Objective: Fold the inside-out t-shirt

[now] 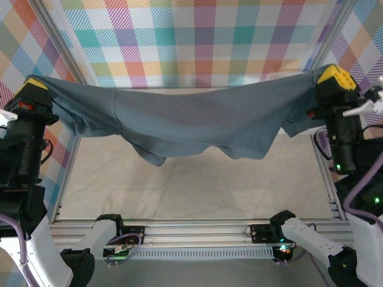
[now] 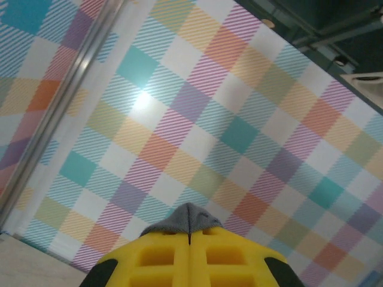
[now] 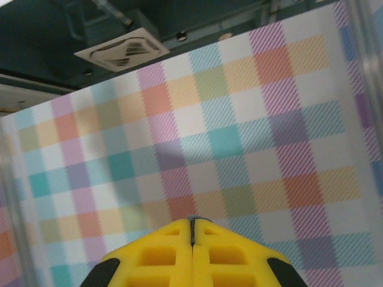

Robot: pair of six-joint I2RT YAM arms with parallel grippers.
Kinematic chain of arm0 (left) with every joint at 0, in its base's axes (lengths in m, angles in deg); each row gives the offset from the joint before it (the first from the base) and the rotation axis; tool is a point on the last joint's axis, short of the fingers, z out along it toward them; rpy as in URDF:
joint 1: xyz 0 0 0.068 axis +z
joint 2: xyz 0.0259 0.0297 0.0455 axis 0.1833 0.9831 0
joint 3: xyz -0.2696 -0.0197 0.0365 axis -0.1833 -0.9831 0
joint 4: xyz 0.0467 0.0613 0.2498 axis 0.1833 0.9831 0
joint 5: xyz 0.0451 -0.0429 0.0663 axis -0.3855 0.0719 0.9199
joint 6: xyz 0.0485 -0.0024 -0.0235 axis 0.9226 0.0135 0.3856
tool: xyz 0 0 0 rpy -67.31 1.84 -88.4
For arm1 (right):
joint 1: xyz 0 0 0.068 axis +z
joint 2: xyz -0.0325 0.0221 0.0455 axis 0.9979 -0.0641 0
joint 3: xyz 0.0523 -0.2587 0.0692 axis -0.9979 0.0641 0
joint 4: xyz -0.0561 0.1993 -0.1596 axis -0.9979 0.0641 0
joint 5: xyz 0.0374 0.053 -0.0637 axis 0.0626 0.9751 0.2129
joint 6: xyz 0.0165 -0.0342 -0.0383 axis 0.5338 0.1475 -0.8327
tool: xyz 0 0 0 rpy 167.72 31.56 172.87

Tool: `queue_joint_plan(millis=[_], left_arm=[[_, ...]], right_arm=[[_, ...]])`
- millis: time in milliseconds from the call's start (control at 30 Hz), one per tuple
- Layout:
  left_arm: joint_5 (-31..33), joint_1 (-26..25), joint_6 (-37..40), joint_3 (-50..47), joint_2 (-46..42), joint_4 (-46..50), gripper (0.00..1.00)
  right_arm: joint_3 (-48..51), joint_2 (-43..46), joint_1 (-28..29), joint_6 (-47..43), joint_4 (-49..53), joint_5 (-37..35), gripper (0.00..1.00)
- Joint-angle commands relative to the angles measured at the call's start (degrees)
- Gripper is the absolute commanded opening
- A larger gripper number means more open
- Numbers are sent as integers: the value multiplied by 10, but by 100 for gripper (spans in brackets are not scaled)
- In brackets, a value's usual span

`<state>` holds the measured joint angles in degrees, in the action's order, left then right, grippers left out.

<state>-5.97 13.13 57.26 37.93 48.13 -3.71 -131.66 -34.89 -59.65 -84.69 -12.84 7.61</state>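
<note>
Left gripper [image 1: 33, 88] and right gripper [image 1: 337, 76], yellow-fingered, are clamped on the plain slate-grey soft t-shirt [image 1: 197, 122], stretched high between them above the pale table [image 1: 197, 185]; I should lower both evenly, keeping tension, so it lands flat.

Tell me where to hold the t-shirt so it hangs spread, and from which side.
Grip its two outer ends, each from its own outer side, as the left gripper and right gripper do now: the t-shirt hangs stretched between them, sagging in the middle.

Slate-grey t-shirt [image 1: 197, 122], pastel plaid backdrop [image 1: 203, 36]
</note>
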Motion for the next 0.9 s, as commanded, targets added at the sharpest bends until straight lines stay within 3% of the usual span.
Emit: queue_joint_plan(millis=[0,200,367,400,467,500,533,600,700,767,867], left_arm=[[15,12,-9,-4,103,-29,0],[-15,15,7,-1,278,-88,0],[-59,17,24,-6,425,-169,0],[-70,18,24,-6,455,-183,2],[-97,22,7,19,494,-177,22],[-118,23,5,29,501,-172,32],[-136,23,6,25,495,-171,41],[-165,21,0,-18,461,-191,46],[-219,6,-23,-129,367,-245,47],[-239,-32,-14,-217,290,-284,48],[-241,-147,72,-331,176,-288,52]], right_arm=[[-30,-107,-13,-59,-26,-45,0],[-52,-284,-161,51,-34,88,0],[-101,-448,-197,47,-51,167,0],[-140,-485,-204,47,-22,189,7],[-243,-554,-215,58,77,224,42],[-299,-580,-218,62,140,231,54],[-333,-594,-220,59,185,238,58],[-326,-581,-221,58,219,258,61],[-222,-503,-220,75,226,323,69],[-124,-434,-221,101,224,369,70],[63,-304,-220,181,203,405,70]])
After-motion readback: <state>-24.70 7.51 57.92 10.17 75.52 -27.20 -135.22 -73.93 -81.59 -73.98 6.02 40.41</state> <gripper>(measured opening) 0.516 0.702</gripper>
